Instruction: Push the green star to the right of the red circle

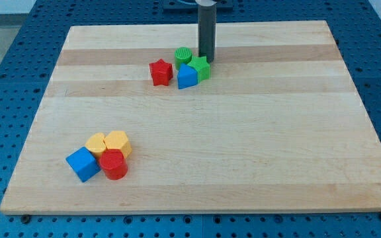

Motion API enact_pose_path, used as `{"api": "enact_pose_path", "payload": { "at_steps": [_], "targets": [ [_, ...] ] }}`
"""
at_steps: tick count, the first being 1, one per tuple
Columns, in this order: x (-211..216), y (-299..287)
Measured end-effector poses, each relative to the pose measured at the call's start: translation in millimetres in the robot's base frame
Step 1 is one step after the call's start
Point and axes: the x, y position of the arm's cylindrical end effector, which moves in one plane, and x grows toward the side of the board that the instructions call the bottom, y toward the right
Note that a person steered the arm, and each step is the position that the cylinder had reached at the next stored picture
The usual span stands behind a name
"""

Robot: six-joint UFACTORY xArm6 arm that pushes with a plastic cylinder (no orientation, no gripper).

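The green star [201, 67] was seen lying flat at the far middle of the bench, packed in a cluster of blocks. The red circle [114, 164], a short upright cylinder, was found well apart at the near left.

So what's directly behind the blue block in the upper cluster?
Behind the blue block sit the green cylinder and green star, both partly covered by it. My tip touches the star's top edge.

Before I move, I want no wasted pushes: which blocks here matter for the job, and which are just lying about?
Job:
green star, just below my tip
red circle

Lying about:
green cylinder
blue block
red star
two yellow blocks
blue cube
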Motion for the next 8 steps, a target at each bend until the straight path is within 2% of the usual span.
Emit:
{"api": "enact_pose_path", "payload": {
  "at_steps": [1, 3, 6, 8],
  "targets": [
    [26, -3],
    [65, -43],
    [90, -12],
    [121, -23]
  ]
}}
